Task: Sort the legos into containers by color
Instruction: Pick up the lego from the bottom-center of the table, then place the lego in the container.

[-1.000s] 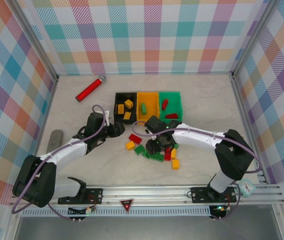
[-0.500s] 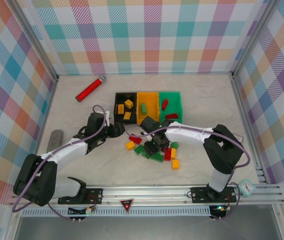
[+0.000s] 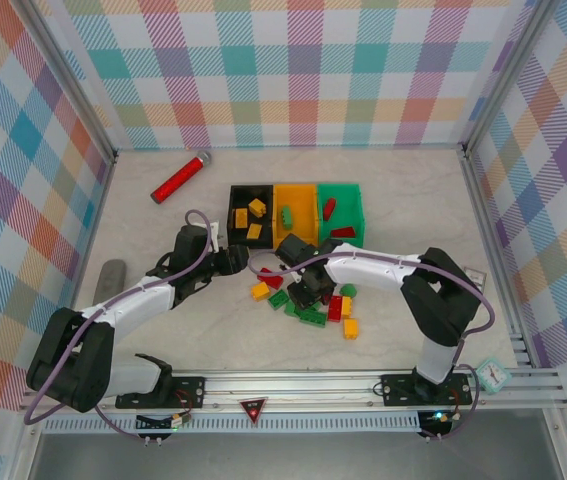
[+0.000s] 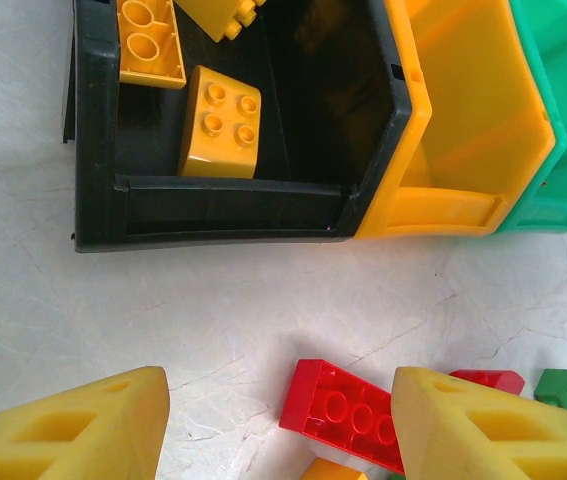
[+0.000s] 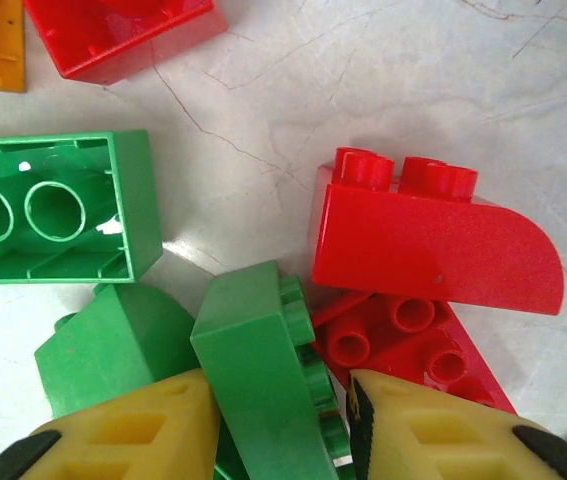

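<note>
I count three open plastic bins in a row: a black bin, an orange-yellow bin and a green bin. The black bin holds three yellow bricks, the orange-yellow bin one green brick, and the green bin two red bricks.

The left gripper hangs just short of the black bin with its jaws spread. A flat red studded brick lies on the marbled worktop between them; I cannot tell whether it touches a finger.

The right gripper sits in the loose legos, its jaws pinching a tilted green lego. Just beside the jaws lie an upturned green block, another green one, and a round-ended red block.

From overhead I make out four green, three yellow and two red loose pieces; the right arm covers part of the pile. Well beyond the left jaws lies a long red cylinder with a silver end, and a grey object rests to their outer side.
</note>
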`<state>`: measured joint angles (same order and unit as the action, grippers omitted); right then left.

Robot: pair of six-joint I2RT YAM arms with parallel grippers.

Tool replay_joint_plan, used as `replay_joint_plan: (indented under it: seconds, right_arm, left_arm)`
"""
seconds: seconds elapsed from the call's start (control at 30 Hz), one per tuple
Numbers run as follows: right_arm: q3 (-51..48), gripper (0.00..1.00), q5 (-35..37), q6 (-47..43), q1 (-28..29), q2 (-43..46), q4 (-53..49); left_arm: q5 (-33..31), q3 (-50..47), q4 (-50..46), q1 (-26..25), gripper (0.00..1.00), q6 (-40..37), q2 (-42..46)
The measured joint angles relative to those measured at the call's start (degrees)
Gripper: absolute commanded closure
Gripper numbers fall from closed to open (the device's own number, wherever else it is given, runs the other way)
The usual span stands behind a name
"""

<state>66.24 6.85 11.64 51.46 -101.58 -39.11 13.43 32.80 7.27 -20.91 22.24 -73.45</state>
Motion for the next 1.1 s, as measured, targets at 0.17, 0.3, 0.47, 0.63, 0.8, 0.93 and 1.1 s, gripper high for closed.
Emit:
replay_joint_plan:
  seconds: [0.17,0.3,0.47,0.63,0.8,0.93,1.1]
  right_arm:
    - [0.8,0.62,-0.2,0.4,0.4,-0.9,-0.2]
    - [1.4,0.69,-0.1,1.2,0.7,-1.5,0.3]
    - [1.4,0.73,0.1,1.4,0.7,-1.2,0.5]
    - [1.8,0.74,0.2,1.4,0.7,-0.1,0.4]
    - [4.8,0.74,0.0,1.7,-0.6,2.0,1.0]
    - [7.5,0.73,-0.5,2.9,-3.4,3.5,2.4]
    - [14.5,0.73,-1.3,4.0,-8.5,1.9,3.0]
  left_arm:
    - [-1.0,0.0,0.0,0.0,0.39,0.0,0.3]
    - [-1.1,0.0,0.0,0.0,0.39,0.0,0.8]
    - [-1.5,0.0,0.0,0.0,0.39,0.0,0.9]
    - [-1.5,0.0,0.0,0.0,0.39,0.0,0.9]
    - [-1.5,0.0,0.0,0.0,0.39,0.0,0.9]
    - [-1.5,0.0,0.0,0.0,0.39,0.0,0.9]
    - [-1.5,0.0,0.0,0.0,0.39,0.0,0.9]
